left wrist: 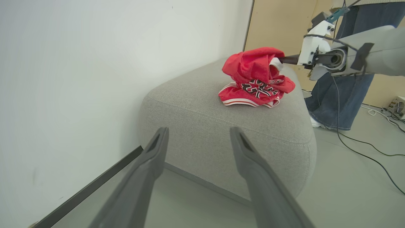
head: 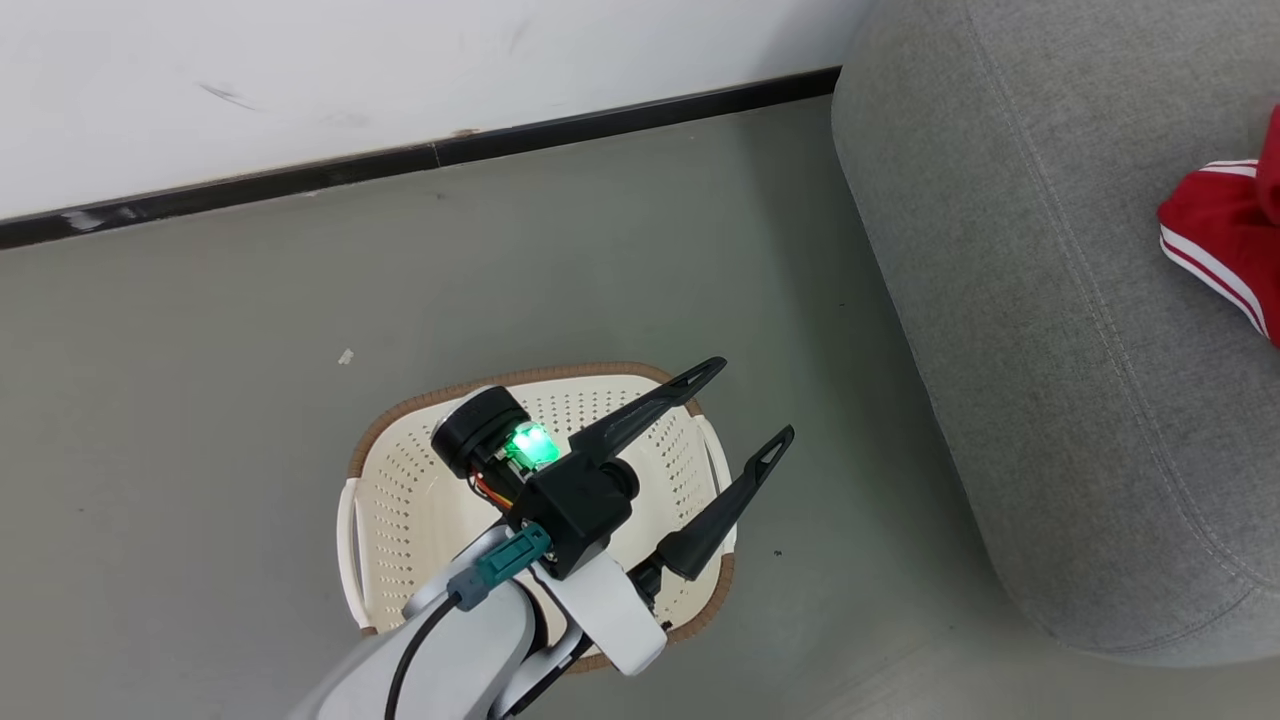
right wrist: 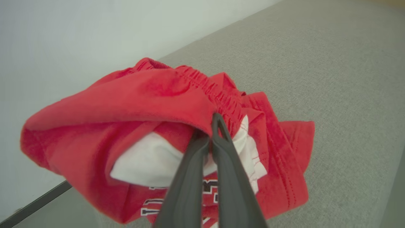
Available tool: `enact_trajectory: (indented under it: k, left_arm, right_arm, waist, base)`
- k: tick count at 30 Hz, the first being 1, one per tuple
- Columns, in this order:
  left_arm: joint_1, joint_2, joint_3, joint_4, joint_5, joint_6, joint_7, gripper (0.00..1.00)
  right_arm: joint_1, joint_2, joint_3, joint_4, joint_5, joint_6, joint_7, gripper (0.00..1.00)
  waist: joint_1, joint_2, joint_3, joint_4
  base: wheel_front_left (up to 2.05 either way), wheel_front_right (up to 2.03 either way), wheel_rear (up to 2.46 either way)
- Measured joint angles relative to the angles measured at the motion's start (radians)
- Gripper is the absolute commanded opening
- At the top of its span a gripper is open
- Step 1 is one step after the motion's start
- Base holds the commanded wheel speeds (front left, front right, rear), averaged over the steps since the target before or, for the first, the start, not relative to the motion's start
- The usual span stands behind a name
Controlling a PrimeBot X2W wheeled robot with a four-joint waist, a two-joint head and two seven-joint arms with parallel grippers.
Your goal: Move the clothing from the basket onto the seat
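over the seat [head: 1050, 300], r gripper [right wrist: 208, 129] clamps the clothing [right wrist: 126, 104], l gripper [head: 750, 398] w/ fingers apart above basket [head: 400, 480]

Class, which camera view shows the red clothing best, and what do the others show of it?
The left wrist view: the whole clothing pile sits on the seat, pinched by the right gripper. The head view catches a striped edge; the right wrist view a cropped close-up.

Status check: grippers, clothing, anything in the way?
Left gripper open above basket. Right gripper shut on clothing, atop seat. Person standing beyond seat, nothing blocking.
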Motion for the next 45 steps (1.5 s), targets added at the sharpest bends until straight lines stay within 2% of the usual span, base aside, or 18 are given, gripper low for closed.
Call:
enact_trajectory:
  k: [6,7,10,11,12,13,14,28,37,41,45]
  left_arm:
    - [-0.007,0.002,0.005,0.011,0.002,-0.008,-0.001,1.00]
    - [-0.007,0.002,0.006,0.014,0.002,-0.008,-0.002,1.00]
    - [-0.014,0.002,0.007,0.026,0.002,-0.008,-0.010,1.00]
    - [-0.019,0.002,0.007,0.028,0.002,-0.008,-0.011,1.00]
    - [-0.023,0.002,0.007,0.030,0.002,-0.008,-0.012,1.00]
    - [-0.025,0.002,0.008,0.033,0.002,-0.009,-0.013,1.00]
    - [-0.026,0.001,0.008,0.035,0.002,-0.009,-0.016,1.00]
    - [-0.026,0.001,0.012,0.073,-0.007,-0.012,-0.034,1.00]
    - [-0.024,0.014,0.044,0.102,-0.017,-0.011,-0.052,1.00]
    - [-0.013,0.019,0.070,0.119,-0.025,-0.004,-0.056,1.00]
    - [0.016,0.022,0.110,0.140,-0.036,0.021,-0.065,1.00]
  right_arm:
    - [-0.002,0.031,0.019,0.009,0.000,0.000,-0.015,0.00]
    - [-0.003,0.036,0.021,0.008,0.000,0.000,-0.019,0.17]
    - [-0.003,0.042,0.036,-0.002,0.000,0.000,-0.026,0.41]
    - [-0.003,0.045,0.037,-0.006,0.007,0.000,-0.027,0.51]
    - [-0.002,0.049,0.040,-0.010,0.011,0.000,-0.028,0.80]
    - [-0.002,0.053,0.043,-0.014,0.013,0.000,-0.034,0.80]
    - [0.000,0.056,0.046,-0.019,0.013,0.000,-0.036,1.00]
    - [0.102,0.083,0.120,-0.154,0.029,0.000,-0.045,1.00]
    - [0.187,0.093,0.121,-0.293,0.041,0.000,-0.045,1.00]
    - [0.210,0.096,0.120,-0.339,0.040,0.000,-0.045,1.00]
    - [0.211,0.097,0.142,-0.402,0.012,0.000,-0.045,1.00]
  waist:
    - [0.0000,0.0000,0.014,-0.006]
    - [0.0000,0.0000,0.015,-0.008]
    - [0.0000,0.0000,0.014,-0.016]
    - [0.0000,0.0000,0.013,-0.019]
    - [0.0000,0.0000,0.012,-0.022]
    - [0.0000,0.0000,0.011,-0.025]
    - [0.0000,0.0000,0.009,-0.028]
    - [0.0001,0.0000,-0.025,-0.083]
    - [0.0000,0.0000,-0.064,-0.118]
    - [0.0000,0.0000,-0.087,-0.126]
    - [0.0000,0.0000,-0.113,-0.128]
  base:
    - [0.00,0.00,0.00]
    - [0.00,0.00,0.00]
    - [0.00,0.00,0.00]
    - [0.00,0.00,0.00]
    - [0.00,0.00,0.00]
    - [0.00,0.00,0.00]
    - [0.00,0.00,0.00]
    - [0.00,0.00,0.00]
    - [0.00,0.00,0.00]
    - [0.00,0.00,0.00]
    - [0.00,0.00,0.00]
